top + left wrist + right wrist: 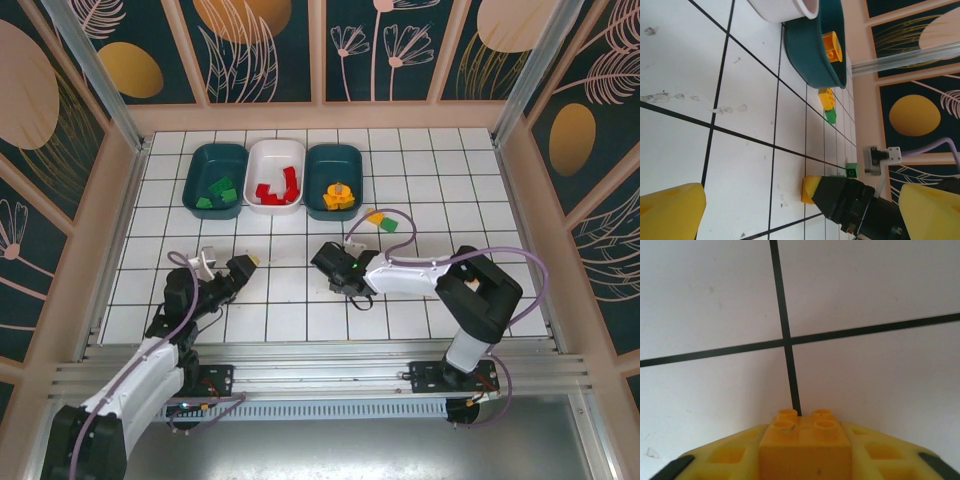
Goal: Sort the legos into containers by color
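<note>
While the right gripper (336,268) pinches the flat sides of a seemingly light, stiff yellow plastic brick (805,442), the left gripper (230,265) gapes

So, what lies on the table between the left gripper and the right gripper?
Nothing: in the top view the white tiles between the left gripper and the right gripper, which holds a yellow brick, are bare.

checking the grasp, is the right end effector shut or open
Shut: the right end effector clamps a yellow lego brick between its pads.
</note>
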Motion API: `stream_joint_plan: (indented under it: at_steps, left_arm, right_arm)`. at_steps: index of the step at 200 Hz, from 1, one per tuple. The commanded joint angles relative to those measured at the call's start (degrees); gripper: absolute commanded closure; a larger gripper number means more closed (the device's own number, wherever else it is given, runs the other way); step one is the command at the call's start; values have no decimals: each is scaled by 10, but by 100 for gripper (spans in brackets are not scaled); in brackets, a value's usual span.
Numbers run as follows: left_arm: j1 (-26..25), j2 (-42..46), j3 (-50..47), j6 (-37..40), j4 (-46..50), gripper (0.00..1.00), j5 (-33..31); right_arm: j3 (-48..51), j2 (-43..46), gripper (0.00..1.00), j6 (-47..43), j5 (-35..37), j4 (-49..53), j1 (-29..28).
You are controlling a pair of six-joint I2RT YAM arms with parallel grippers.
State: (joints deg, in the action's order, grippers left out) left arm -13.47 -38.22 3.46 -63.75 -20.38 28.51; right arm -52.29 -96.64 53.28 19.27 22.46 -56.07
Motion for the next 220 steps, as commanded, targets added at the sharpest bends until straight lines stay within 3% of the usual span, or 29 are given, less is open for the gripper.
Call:
stream_joint_plan:
  at_steps: [1, 44, 62, 82, 120, 169, 220]
  left_arm:
    - [3, 46, -6, 1, 43, 2, 0]
    - [3, 92, -29, -22, 110, 1, -33]
    - [3, 95, -51, -57, 80, 2, -23]
    - [4, 111, -65, -96, 6, 2, -26]
    - [3, 141, -30, -81, 31, 2, -67]
    - [3, 113, -19, -88, 19, 1, -52]
    - [2, 107, -14, -85, 26, 1, -58]
  right_arm:
    - [-7, 22, 69, 8, 58, 4, -14]
    - [-83, 45, 71, -83, 129, 3, -7]
    - [-137, 34, 70, -152, 162, -20, 16]
    - [-202, -7, 69, -215, 154, -41, 45]
    - [-327, -124, 68, -282, 144, -57, 115]
    - [-495, -256, 66, -309, 98, 12, 176]
    - [-520, -296, 64, -311, 54, 6, 203]
